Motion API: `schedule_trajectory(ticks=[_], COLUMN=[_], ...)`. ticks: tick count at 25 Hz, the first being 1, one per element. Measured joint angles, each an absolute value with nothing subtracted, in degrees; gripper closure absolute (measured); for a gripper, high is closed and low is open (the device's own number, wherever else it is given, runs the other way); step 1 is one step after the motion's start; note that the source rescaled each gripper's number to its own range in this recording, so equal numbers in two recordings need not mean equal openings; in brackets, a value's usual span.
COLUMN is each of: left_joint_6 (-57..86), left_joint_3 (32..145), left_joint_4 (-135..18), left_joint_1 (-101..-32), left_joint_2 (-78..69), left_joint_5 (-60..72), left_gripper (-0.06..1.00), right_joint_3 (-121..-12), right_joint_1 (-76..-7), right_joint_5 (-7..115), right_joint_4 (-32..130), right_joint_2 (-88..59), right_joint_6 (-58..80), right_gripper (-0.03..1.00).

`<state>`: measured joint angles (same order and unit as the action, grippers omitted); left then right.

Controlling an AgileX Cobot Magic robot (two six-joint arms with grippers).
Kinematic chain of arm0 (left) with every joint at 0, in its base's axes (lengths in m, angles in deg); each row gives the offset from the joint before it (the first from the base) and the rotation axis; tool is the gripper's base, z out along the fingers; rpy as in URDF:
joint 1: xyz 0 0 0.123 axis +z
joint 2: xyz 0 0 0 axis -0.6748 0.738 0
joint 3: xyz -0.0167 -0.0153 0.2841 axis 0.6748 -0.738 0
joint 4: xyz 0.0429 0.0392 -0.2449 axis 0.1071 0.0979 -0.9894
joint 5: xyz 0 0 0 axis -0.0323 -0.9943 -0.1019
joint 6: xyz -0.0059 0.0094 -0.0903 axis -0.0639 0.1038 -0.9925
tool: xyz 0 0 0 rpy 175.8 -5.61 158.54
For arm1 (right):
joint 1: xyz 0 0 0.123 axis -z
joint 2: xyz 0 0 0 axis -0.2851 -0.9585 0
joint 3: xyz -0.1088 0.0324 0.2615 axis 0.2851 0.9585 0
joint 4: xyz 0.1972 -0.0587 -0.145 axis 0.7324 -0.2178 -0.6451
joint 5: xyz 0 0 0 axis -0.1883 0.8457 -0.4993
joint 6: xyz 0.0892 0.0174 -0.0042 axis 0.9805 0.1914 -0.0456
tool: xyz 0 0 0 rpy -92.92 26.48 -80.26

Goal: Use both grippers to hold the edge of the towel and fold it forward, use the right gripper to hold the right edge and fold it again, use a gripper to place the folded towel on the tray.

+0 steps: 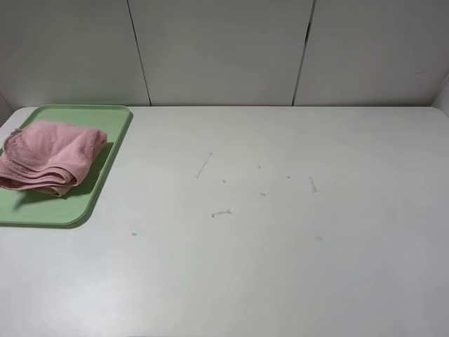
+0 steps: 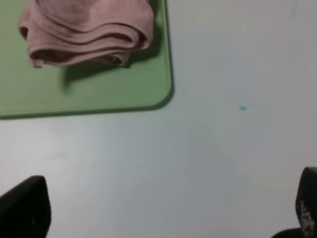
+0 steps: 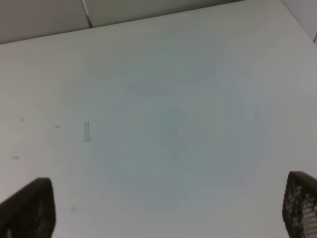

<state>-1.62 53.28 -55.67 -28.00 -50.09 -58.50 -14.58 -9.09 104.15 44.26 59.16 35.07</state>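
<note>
One folded pink terry towel (image 1: 49, 156) lies on the green tray (image 1: 105, 168) at upper left; soft and floppy, I'd pinch its layered hem; both jaws gape empty.

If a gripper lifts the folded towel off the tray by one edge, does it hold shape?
Probably not. The towel lies in soft, loose layers, so it would likely unfold and droop. It looks light; the tray probably stays put.

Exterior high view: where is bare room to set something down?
The white tabletop right of the light-green plastic tray is bare apart from small marks. The tray's far half is crowded by the folded dusty-pink terry towel; its near strip stays free.
</note>
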Motion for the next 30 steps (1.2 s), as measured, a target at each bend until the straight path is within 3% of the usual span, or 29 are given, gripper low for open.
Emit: schedule_trajectory(ticks=[10, 20, 30], left_joint_6=[-14.10, -21.51, -21.46], left_joint_3=[40.75, 37.00, 37.00], left_joint_4=[-48.08, -43.35, -43.31], left_joint_1=[-42.11, -43.05, -43.05], left_joint_2=[-65.45, -77.62, -78.02], left_joint_5=[-48.57, -50.38, -50.42], left_gripper=[-0.05, -0.05, -0.05], right_joint_3=[-14.58, -14.58, -14.58], right_joint_1=[-9.09, -9.09, -9.09], right_joint_5=[104.15, 104.15, 104.15], right_joint_4=[44.26, 44.26, 44.26], right_joint_2=[59.16, 59.16, 59.16], right_joint_6=[35.07, 35.07, 35.07], right_gripper=[-0.03, -0.03, -0.03])
